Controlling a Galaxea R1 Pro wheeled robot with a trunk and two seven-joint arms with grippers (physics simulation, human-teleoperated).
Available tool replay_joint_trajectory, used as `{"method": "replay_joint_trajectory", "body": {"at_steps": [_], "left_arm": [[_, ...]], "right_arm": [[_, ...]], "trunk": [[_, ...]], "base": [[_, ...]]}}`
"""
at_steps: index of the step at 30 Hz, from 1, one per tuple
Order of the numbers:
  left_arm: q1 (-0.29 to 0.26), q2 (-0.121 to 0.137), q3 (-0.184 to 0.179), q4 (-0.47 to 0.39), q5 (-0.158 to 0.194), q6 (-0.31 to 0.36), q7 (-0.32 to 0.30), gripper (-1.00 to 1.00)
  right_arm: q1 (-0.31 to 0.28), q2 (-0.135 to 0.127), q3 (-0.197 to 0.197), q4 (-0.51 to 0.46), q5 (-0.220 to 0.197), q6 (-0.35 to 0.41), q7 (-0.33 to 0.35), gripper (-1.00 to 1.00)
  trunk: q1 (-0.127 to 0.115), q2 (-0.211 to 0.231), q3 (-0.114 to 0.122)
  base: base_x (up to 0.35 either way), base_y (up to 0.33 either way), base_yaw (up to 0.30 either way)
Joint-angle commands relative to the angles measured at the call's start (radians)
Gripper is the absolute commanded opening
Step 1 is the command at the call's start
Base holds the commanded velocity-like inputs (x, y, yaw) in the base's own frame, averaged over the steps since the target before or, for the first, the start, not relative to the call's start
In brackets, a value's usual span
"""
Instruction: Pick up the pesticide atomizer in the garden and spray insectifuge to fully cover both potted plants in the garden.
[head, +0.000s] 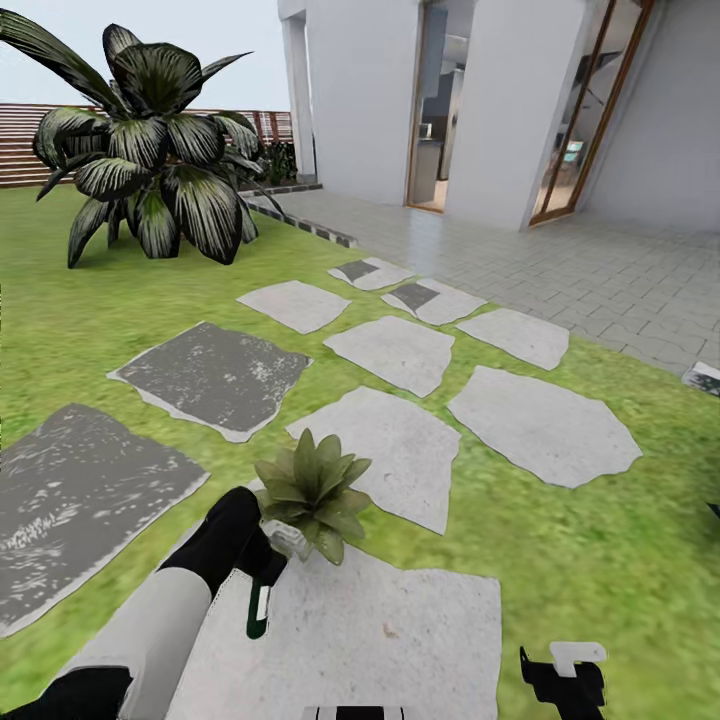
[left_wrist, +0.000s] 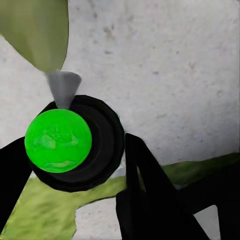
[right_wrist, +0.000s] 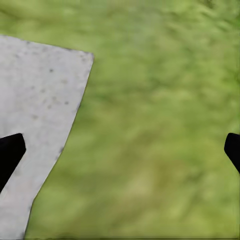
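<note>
One small potted plant sits on the edge of a pale stepping stone, right in front of the robot. It has broad, pointy green leaves. Its pot is hidden from view.

The left arm reaches toward this plant. Its left end effector is just beside the plant. It is closed around the pesticide atomizer, a dark round bottle. In the left wrist view the bottle sits between the two black fingers. A bright green ball shows on the bottle. A grey cone sticks out from it toward a big green leaf. The cone almost touches the leaf. Under it all is the pale stone, with a bit of grass at the edge.

The right end effector is low at the side, over the lawn, well apart from the plant. In the right wrist view its two black fingertips stand far apart, wide open, with nothing between them. Below them is green grass and the corner of a pale stone.

More grey stepping stones lie across the garden lawn. A big dark striped-leaf shrub stands far back on the grass. Behind it is a wooden slat fence. A white house with a paved patio stands at the back.
</note>
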Motion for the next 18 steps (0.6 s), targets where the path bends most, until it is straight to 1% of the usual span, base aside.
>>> {"method": "replay_joint_trajectory", "body": {"at_steps": [1, 5, 8, 11, 14, 16, 18], "left_arm": [[-0.004, -0.002, 0.003, -0.011, -0.011, 0.004, -0.010, -1.00], [-0.019, -0.001, 0.004, -0.028, -0.009, 0.007, -0.011, -1.00], [-0.050, -0.006, 0.004, -0.027, 0.001, 0.009, -0.017, -1.00], [-0.062, -0.009, 0.002, -0.023, 0.000, 0.010, -0.045, -1.00], [-0.070, 0.000, -0.004, -0.017, -0.005, 0.008, -0.105, -1.00], [-0.070, 0.002, -0.005, -0.017, -0.007, 0.008, -0.117, -1.00], [-0.067, 0.003, -0.006, -0.017, -0.008, 0.007, -0.120, -1.00]], "right_arm": [[0.000, 0.000, -0.005, 0.001, 0.011, -0.004, -0.006, 1.00], [0.000, 0.000, -0.005, 0.001, 0.011, -0.004, -0.006, 1.00], [0.001, 0.000, -0.005, 0.001, 0.011, -0.004, -0.006, 1.00], [0.001, 0.000, -0.005, 0.001, 0.011, -0.004, -0.006, 1.00], [0.001, 0.000, -0.005, 0.001, 0.011, -0.004, -0.004, 1.00], [0.001, 0.001, -0.005, 0.001, 0.011, -0.004, -0.004, 1.00], [0.001, 0.001, -0.005, 0.001, 0.011, -0.004, -0.005, 1.00]], "trunk": [[0.000, 0.000, -0.001], [0.000, 0.000, -0.001], [0.000, 0.000, -0.001], [0.000, 0.000, -0.001], [0.000, 0.000, -0.001], [0.000, 0.000, -0.001], [0.000, 0.000, -0.001]], "base": [[0.000, 0.170, 0.000], [0.000, 0.040, 0.000], [0.000, 0.003, 0.000], [0.000, 0.000, 0.000], [0.000, 0.000, 0.000], [0.000, 0.000, -0.009], [-0.078, 0.016, -0.152]]}}
